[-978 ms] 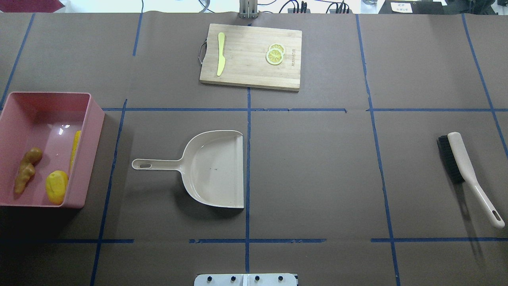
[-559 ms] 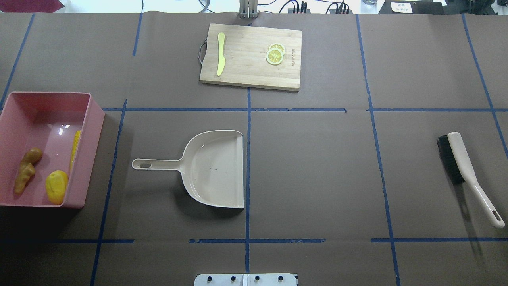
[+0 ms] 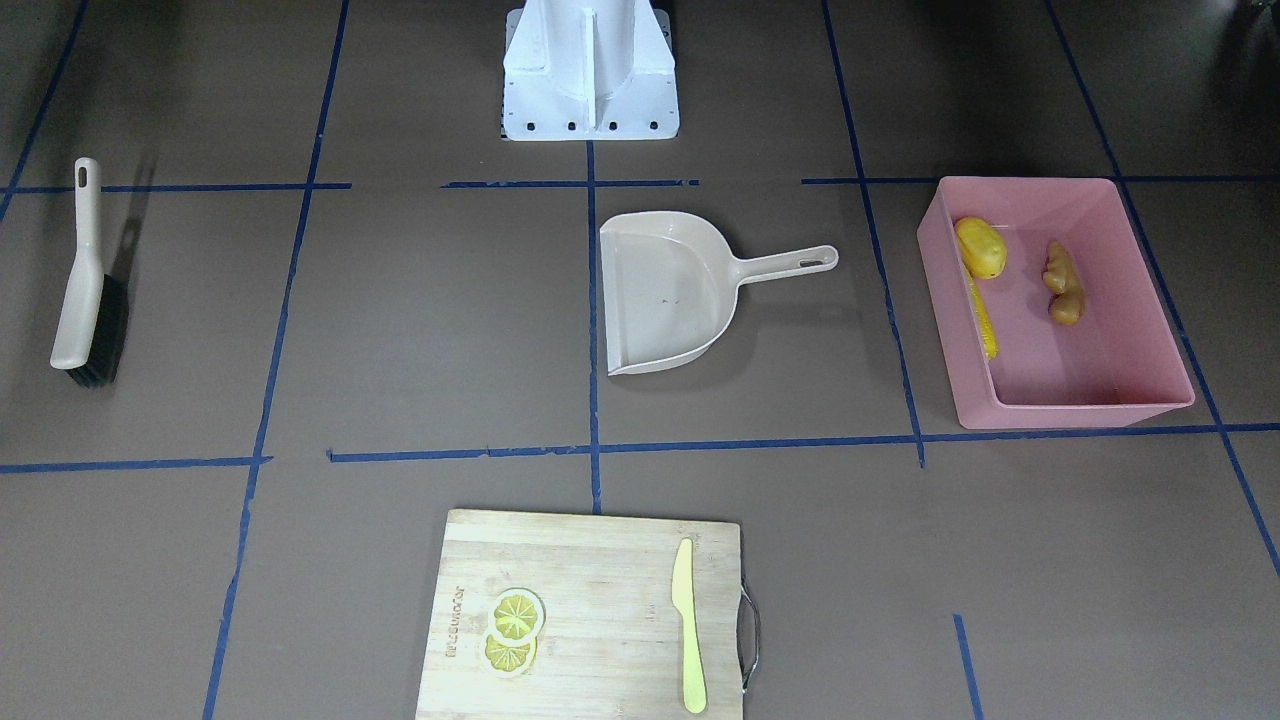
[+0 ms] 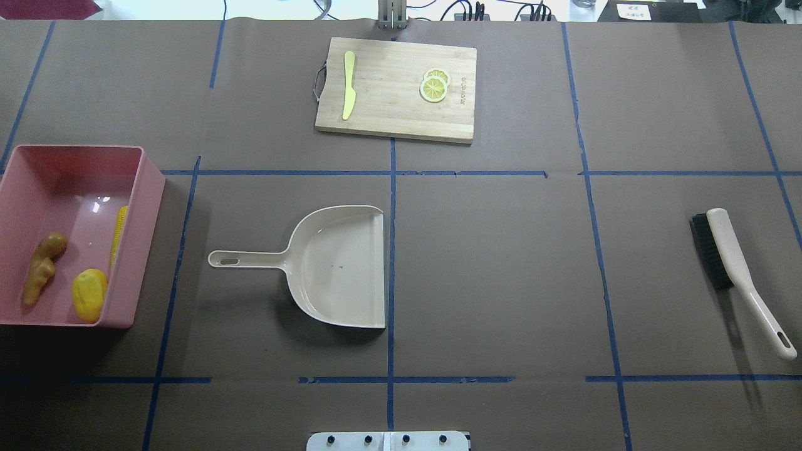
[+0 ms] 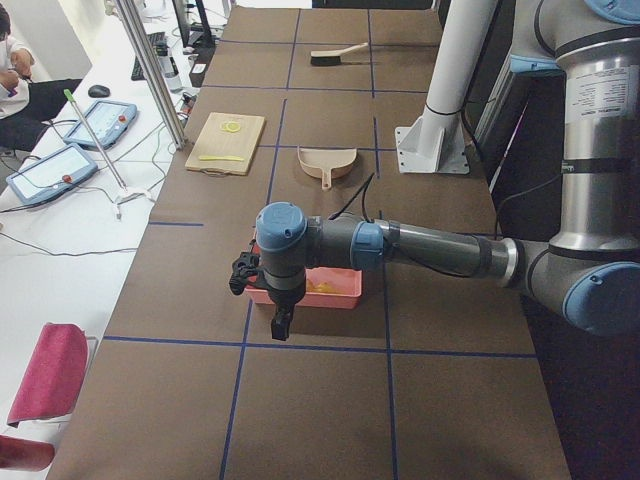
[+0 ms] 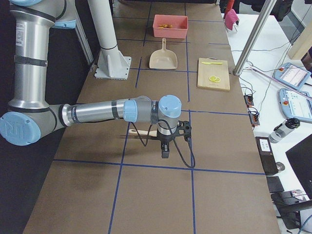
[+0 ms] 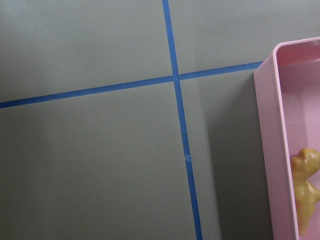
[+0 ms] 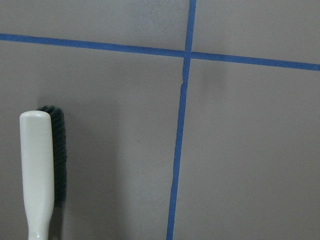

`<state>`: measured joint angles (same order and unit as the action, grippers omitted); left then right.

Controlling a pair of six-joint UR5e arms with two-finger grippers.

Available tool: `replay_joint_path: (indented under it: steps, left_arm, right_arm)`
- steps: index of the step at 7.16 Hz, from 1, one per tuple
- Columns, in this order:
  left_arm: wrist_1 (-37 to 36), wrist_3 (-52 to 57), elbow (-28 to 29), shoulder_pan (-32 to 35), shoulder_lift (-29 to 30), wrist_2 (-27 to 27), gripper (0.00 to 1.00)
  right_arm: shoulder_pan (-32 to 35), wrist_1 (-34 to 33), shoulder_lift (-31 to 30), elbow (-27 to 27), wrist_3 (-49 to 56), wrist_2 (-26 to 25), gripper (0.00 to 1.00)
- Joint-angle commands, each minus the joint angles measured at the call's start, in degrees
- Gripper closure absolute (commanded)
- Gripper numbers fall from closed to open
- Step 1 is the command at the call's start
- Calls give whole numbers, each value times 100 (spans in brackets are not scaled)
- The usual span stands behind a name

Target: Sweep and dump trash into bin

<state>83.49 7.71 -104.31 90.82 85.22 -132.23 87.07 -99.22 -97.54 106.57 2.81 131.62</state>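
Note:
The pink bin (image 4: 150, 188) stands at the table's left edge, on the right in the front view (image 3: 1060, 405). Inside it lie the corn cob (image 4: 119, 232) along the right wall, the rounded yellow lump (image 4: 89, 294) and the ginger root (image 4: 42, 266). The left wrist view shows the bin's wall (image 7: 272, 150) and the ginger (image 7: 306, 175). My left gripper (image 5: 280, 325) hangs above the table near the bin's outer side; I cannot tell if it is open. My right gripper (image 6: 165, 151) hangs over the table next to the brush; I cannot tell its state either.
An empty beige dustpan (image 4: 338, 266) lies mid-table, handle toward the bin. A beige brush (image 4: 733, 263) with black bristles lies at the far right, also in the right wrist view (image 8: 37, 165). A wooden cutting board (image 4: 395, 119) with a knife (image 4: 348, 84) and lemon slices (image 4: 434, 88) sits at the back.

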Motion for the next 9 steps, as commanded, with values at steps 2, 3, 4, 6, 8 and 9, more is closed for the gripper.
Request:
replay_joint_path:
  steps: [2,3,4,6,8,9]
  left_arm:
    - [-514,-24,-47,6,-67,-449,0]
    - [-770,-7,-11,6,-102,-531,0]
    - [-633,11,-2,6,-302,-489,0]
    - [-404,-7,32,6,-244,-384,0]
    - [-377,2,42,-12,-252,-233,0]
    - [-386,2,51,-21,-234,-233,0]
  right_arm:
    - [3,16,24,-83,-17,22,0]
    - [-6,16,24,-127,-43,22,0]
    - [-15,25,33,-110,-61,31,0]
    - [-6,349,33,-118,-105,40,0]
    - [-15,359,33,-145,-105,109,0]
    - [-6,368,33,-119,-96,127,0]
